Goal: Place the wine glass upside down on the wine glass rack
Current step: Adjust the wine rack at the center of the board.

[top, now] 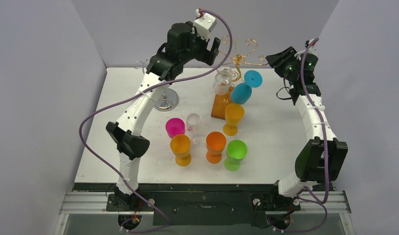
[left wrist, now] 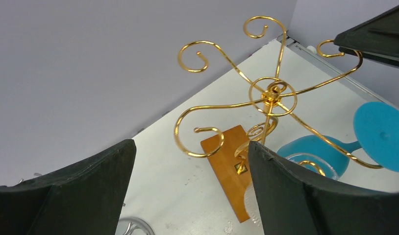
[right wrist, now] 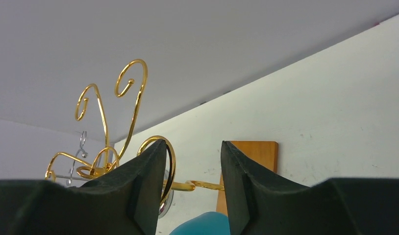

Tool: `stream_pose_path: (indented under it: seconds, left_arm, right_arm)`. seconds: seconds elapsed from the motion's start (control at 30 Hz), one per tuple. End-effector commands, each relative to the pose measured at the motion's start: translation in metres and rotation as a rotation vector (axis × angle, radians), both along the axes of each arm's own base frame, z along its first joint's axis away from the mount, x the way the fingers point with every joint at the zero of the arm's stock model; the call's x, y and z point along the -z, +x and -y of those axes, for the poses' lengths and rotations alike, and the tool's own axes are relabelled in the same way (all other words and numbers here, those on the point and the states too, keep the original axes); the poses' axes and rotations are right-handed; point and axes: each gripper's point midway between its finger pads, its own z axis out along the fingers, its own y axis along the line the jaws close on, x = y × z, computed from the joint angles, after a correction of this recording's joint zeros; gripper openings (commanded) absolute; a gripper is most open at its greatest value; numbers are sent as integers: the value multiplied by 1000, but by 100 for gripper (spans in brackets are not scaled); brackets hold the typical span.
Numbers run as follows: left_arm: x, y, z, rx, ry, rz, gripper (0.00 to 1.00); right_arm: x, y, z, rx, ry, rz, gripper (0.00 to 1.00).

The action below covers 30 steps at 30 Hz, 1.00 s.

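The teal plastic wine glass (top: 241, 93) hung foot-up on the gold wire rack (left wrist: 271, 96), just beside the right claw (right wrist: 193, 147), whose jaws stood narrowly apart, empty. The left claw (left wrist: 191, 144) gaped wide above the rack.

White table (top: 281, 147), plain grey walls (top: 36, 73), seemingly even light.

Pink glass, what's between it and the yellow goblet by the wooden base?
A small clear glass stands between the pink glass and the yellow goblet, nearer the pink one, seen in the top external view.
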Motion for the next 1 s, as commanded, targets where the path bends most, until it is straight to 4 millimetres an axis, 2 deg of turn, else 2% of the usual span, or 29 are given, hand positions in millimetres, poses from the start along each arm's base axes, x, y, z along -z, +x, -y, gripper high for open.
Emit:
stream_pose_path:
  seconds: [0.0,0.1,0.2,0.37,0.53,0.7,0.8,0.97]
  left_arm:
    - [-62,-20,-22,-4,-111,88,82]
    - [-62,-21,-27,1,-109,87,82]
    - [-55,-22,-24,19,-105,73,82]
    - [-26,-19,-14,44,-70,15,82]
    - [-11,-11,-6,51,-64,-13,81]
    - [-5,-2,-13,36,-39,-11,80]
    - [-3,1,-18,25,-36,-16,80]
    - [-1,4,-21,18,-29,-16,79]
  right_arm:
    - [7,-16,30,84,34,-30,40]
    - [20,-16,37,100,62,-47,40]
    - [11,-12,27,66,57,-27,39]
    - [-9,-11,3,10,21,-3,35]
    - [-2,-14,-9,-14,18,-19,33]
    - [-1,-15,-11,-28,19,-18,32]
    - [-14,-14,-15,-48,25,7,33]
    - [-47,-10,-20,-88,45,70,38]
